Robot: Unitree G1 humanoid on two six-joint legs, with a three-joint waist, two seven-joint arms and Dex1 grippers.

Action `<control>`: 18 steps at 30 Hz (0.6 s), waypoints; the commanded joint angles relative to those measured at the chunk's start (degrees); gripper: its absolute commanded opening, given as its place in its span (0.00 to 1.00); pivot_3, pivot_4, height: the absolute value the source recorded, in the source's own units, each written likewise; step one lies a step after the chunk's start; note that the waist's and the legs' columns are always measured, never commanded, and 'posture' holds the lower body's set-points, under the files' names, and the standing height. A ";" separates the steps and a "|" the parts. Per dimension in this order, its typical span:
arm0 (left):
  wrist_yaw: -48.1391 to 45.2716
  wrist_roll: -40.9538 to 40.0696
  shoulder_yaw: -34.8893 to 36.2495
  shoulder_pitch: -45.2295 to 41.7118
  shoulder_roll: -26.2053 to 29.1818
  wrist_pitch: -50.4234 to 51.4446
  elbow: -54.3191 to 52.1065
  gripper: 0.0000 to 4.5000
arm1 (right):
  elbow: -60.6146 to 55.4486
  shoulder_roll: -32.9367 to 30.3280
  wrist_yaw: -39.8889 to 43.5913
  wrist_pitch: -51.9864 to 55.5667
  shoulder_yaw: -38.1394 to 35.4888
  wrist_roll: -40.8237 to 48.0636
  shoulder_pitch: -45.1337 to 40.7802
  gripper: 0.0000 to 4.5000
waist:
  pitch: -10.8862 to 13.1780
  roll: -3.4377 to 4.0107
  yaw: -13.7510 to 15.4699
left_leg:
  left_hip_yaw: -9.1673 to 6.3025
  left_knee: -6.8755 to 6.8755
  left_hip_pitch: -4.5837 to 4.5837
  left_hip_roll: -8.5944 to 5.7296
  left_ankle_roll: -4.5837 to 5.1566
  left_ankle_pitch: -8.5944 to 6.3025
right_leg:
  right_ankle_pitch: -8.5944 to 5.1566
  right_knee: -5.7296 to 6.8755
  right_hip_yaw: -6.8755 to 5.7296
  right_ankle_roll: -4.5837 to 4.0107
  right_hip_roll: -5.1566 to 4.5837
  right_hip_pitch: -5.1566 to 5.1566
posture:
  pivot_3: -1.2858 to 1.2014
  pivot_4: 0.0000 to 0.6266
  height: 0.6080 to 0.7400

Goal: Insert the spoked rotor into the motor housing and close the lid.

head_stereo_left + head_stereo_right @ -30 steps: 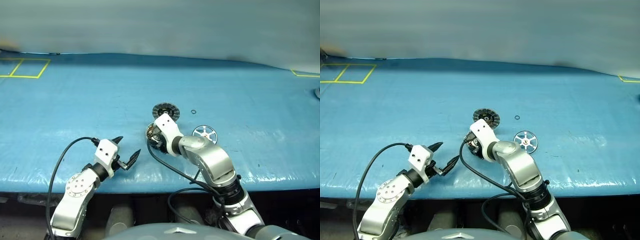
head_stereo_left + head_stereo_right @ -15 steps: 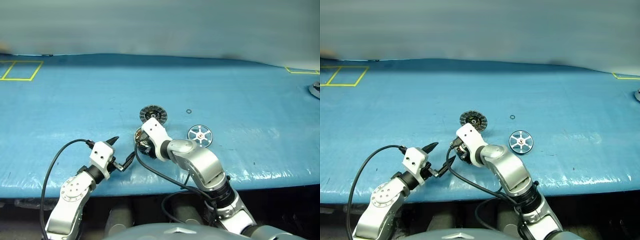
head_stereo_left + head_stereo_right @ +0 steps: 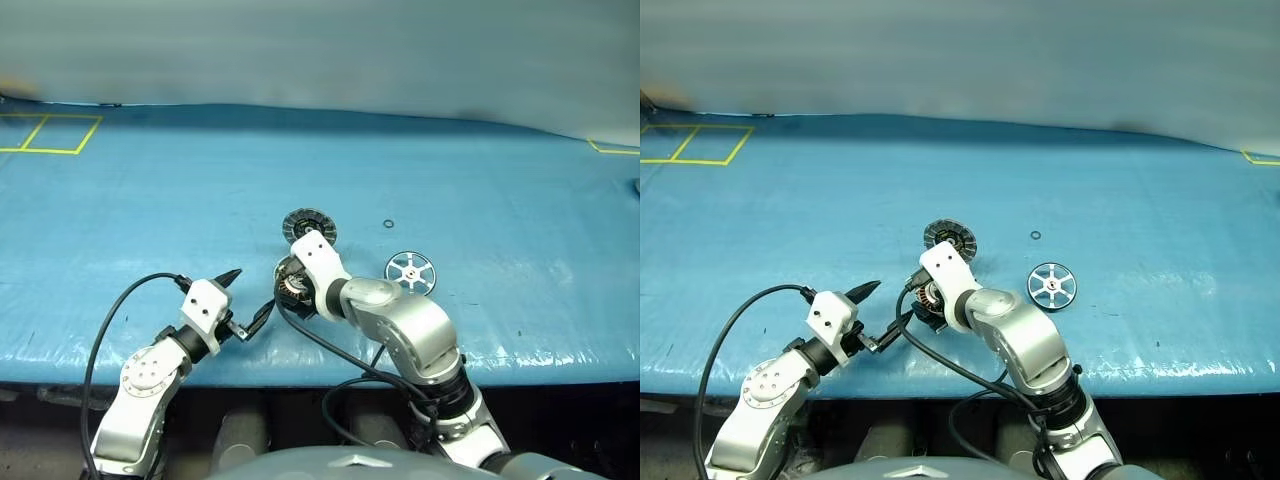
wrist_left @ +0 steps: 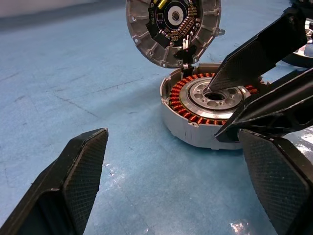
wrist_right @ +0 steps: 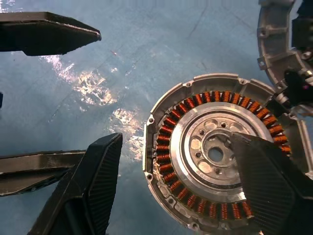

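The motor housing (image 5: 215, 156), a grey cup with copper windings around a silvery hub, sits on the blue table. My right gripper (image 5: 181, 196) hovers open over it, one finger above the windings, the other beside the rim. The lid (image 4: 171, 29) leans at the housing's far rim, ribbed face and dark centre showing. The spoked rotor (image 3: 411, 271) lies flat to the right, apart from both grippers. My left gripper (image 3: 245, 300) is open and empty just left of the housing, pointing at it.
A tiny black ring (image 3: 388, 223) lies beyond the rotor. The blue table cover (image 3: 150, 200) stretches wide to the left and back, with yellow tape squares (image 3: 45, 135) at the far left corner. The table's front edge (image 3: 520, 350) runs close under both arms.
My right gripper's fingers have spread apart over the housing and the hand has lifted slightly. The left gripper has stayed put. The head camera swung sideways and back.
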 commanded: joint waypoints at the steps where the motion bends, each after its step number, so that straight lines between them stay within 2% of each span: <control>1: -0.38 -0.20 -0.97 -0.35 -0.20 -0.45 -0.56 1.00 | -8.48 -1.39 2.11 3.45 -4.38 3.84 -1.98 0.83 | 0.03 0.04 -0.10 | 0.00 -0.01 -0.02 0.01 0.00 0.00 | 0.01 0.01 0.02 0.01 0.01 0.02 | 0.52 0.24 1.00; 6: -0.51 -0.29 -1.24 -0.76 -0.02 -0.30 -0.69 1.00 | -11.81 -11.40 5.05 5.15 -13.72 6.53 -2.93 0.83 | 0.10 0.06 0.27 | -0.05 -0.01 -0.05 -0.13 0.05 -0.01 | 0.02 -0.07 -0.08 0.04 0.02 0.01 | 0.52 0.24 1.00; 10: -0.64 -0.72 -1.66 -1.27 -0.50 -0.52 -1.00 1.00 | -4.21 -15.65 -0.45 -2.47 -17.71 2.04 -4.50 0.83 | 0.13 0.09 0.17 | 0.00 -0.01 -0.05 -0.17 0.10 0.01 | -0.01 -0.09 0.03 -0.01 -0.01 0.02 | 0.52 0.24 1.00; 14: -1.01 0.50 -3.22 -2.03 -0.19 -0.32 -0.97 1.00 | 8.63 -13.79 -6.78 -12.36 -18.46 -2.11 -7.75 0.83 | 0.13 0.10 0.01 | 0.03 -0.02 -0.06 -0.14 0.10 0.05 | 0.06 -0.01 0.10 0.10 0.20 0.15 | 0.52 0.24 1.00; 18: -1.31 0.96 -5.57 -2.46 -0.91 -1.06 -0.78 1.00 | 26.24 -7.76 -13.33 -23.99 -21.87 -3.92 -12.56 0.83 | 0.15 0.13 -0.06 | 0.15 -0.04 -0.10 -0.17 0.07 0.07 | 0.10 0.02 0.23 0.17 0.34 0.11 | 0.52 0.24 1.00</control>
